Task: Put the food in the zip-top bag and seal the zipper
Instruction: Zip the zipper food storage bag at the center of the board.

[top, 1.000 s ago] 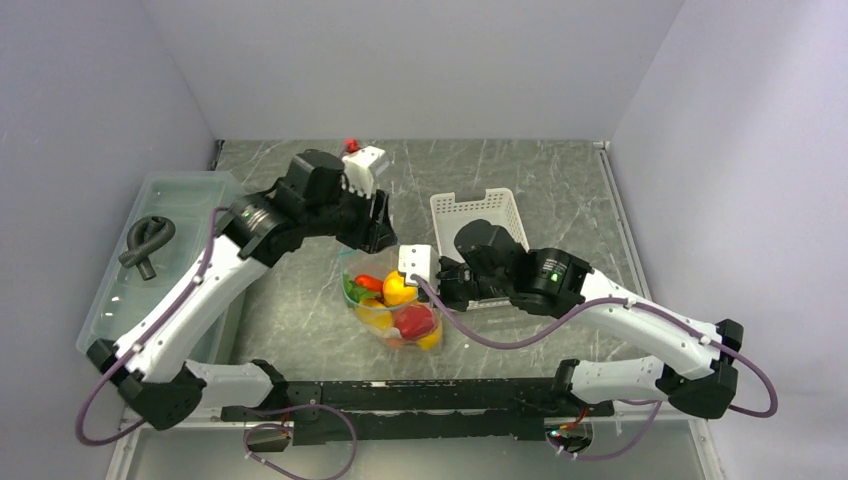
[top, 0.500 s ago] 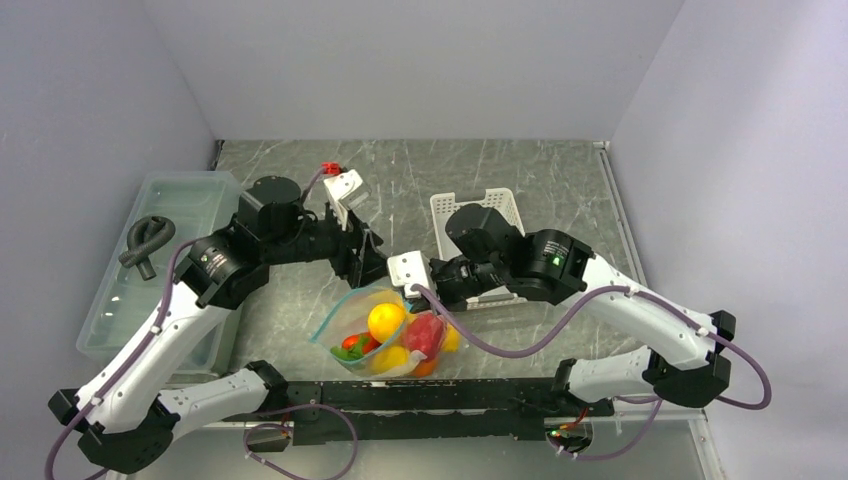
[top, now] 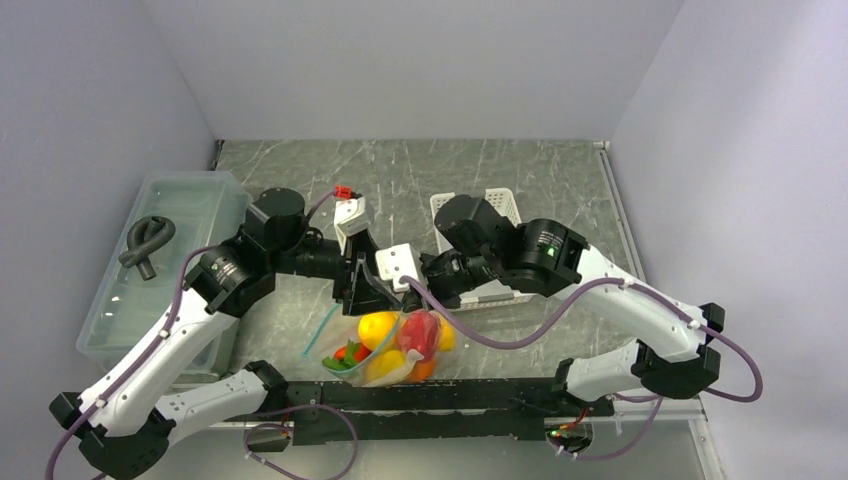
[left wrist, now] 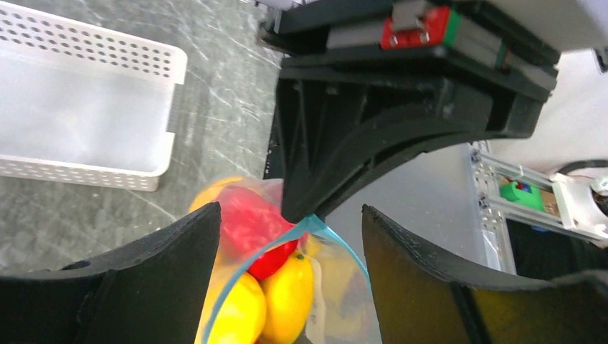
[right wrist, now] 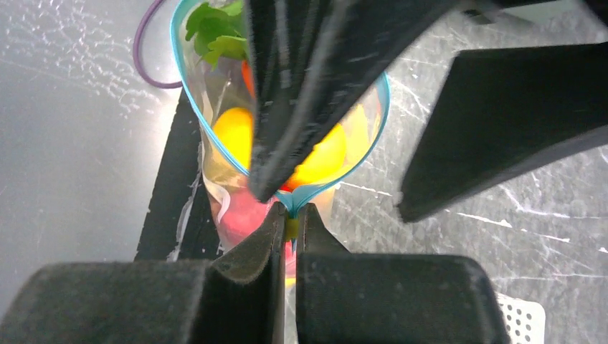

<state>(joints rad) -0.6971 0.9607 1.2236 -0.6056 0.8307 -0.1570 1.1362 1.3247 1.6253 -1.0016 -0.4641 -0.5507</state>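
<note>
A grey marbled table (top: 520,170) sits between plain pale walls, with the left arm (top: 170,330) and the right arm (top: 620,300) reaching in from its near edge. One clear, floppy plastic zip-top bag (top: 390,352) lies near that edge, between the two arms and just beside the black base rail (top: 480,395), with its mouth gaping.

Through the plastic the toy food (top: 378,330) shows as three yellow round fruits, one red pepper (top: 420,333), one green leafy piece (top: 335,362) and a bit of orange at the bottom. The rest overlaps too much to count.

The thin teal-blue zipper strip (right wrist: 319,193) runs round the mouth as one open loop. The right end effector (right wrist: 290,215) is clamped tight on the end of that strip, where its two sides meet. The left end effector (left wrist: 287,215) is spread wide and empty just beside it, with that corner of the strip between its two fingers (left wrist: 154,272). Whether they touch the plastic I cannot tell.

One white perforated rectangular basket (left wrist: 93,46) stands behind the right arm. One translucent lidded bin (top: 200,200) sits at the left, with a single dark hose piece (top: 147,243) curled on its lid.
</note>
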